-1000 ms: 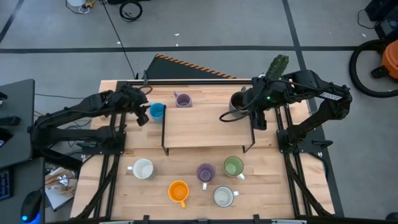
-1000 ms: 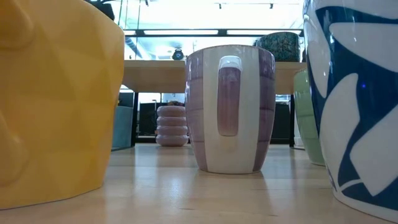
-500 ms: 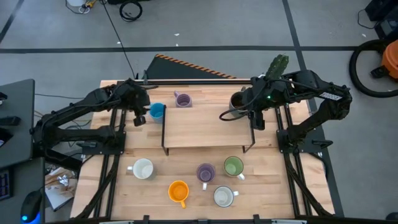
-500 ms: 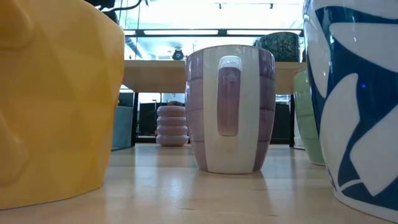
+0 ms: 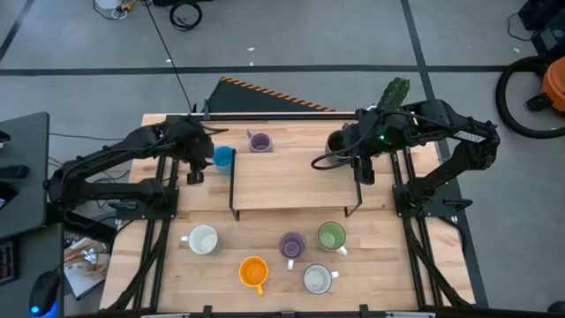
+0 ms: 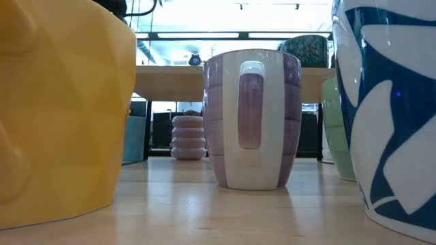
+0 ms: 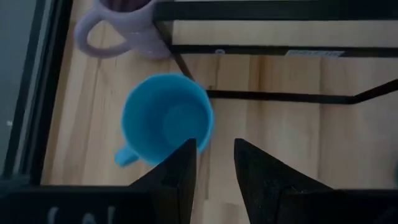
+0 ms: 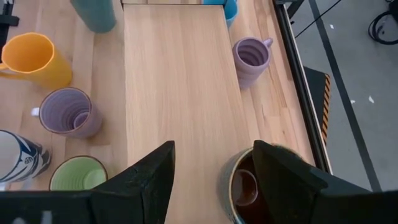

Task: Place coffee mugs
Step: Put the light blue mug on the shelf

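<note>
- Now the blue mug (image 7: 165, 118) stands upright, mouth up, by the left gripper (image 7: 213, 163), whose fingers are slightly spread.
- Also, the right gripper (image 8: 211, 165), fingers wide apart, hovers over the upright brown mug (image 8: 249, 186).

Grey concrete floor (image 5: 291, 35) crossed by dark seam lines. Light wooden worktop (image 5: 388, 265) on it. Black cables (image 5: 185, 13) coiled beyond the far edge; orange-and-black striped strip (image 5: 265, 93) nearby. Black desk (image 5: 22, 168) to one side. Bright ceiling strip lights (image 6: 197, 35) in low view.
</note>
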Controlling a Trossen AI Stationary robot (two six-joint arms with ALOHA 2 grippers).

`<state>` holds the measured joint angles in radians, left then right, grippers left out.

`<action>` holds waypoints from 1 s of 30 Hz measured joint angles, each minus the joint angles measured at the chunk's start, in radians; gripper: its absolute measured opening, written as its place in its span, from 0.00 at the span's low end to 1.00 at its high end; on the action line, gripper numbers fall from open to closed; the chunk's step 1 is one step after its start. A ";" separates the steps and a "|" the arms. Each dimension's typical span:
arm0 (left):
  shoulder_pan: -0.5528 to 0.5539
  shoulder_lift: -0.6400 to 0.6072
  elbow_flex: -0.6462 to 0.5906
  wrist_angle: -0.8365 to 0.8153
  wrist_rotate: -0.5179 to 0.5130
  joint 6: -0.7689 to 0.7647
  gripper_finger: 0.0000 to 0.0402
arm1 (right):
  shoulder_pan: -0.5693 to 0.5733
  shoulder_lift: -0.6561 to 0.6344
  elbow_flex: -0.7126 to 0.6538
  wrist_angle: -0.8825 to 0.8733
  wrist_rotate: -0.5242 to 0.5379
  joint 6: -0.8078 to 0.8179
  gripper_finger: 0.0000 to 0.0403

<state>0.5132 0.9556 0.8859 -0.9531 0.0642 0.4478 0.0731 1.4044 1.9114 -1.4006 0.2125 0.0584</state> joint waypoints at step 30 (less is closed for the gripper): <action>0.061 0.000 -0.081 0.159 0.138 0.169 0.28 | 0.000 0.000 0.000 0.001 -0.007 0.002 0.55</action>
<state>0.5741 0.9558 0.8053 -0.7937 0.2023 0.6163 0.0731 1.4044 1.9110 -1.3994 0.2054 0.0601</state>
